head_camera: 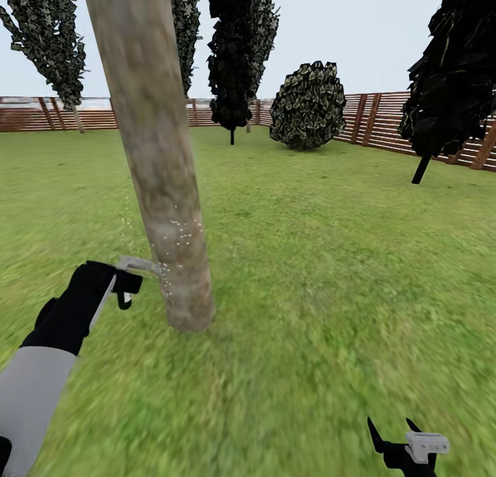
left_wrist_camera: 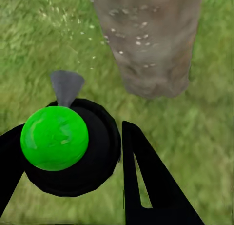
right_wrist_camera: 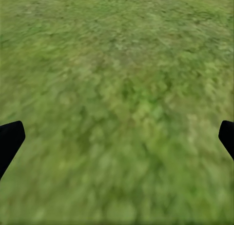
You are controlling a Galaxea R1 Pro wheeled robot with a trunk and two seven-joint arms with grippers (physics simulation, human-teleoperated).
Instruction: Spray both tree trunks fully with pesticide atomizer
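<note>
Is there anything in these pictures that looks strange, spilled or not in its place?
Only small things. White droplets speckle the tree trunk near its base, and some drift over the grass beside it, next to the atomizer held in the left gripper. That looks like spray, not a spill. The trunk also appears tilted in the head view.

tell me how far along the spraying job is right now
Pickup looks done: the left gripper holds the pesticide atomizer, its nozzle aimed at the near tree trunk. In hand: white droplets speckle the trunk's lower part, so spraying there is under way; higher up the bark looks bare. Left: finish this trunk, then a second tree. The right gripper hangs open over the lawn.
</note>
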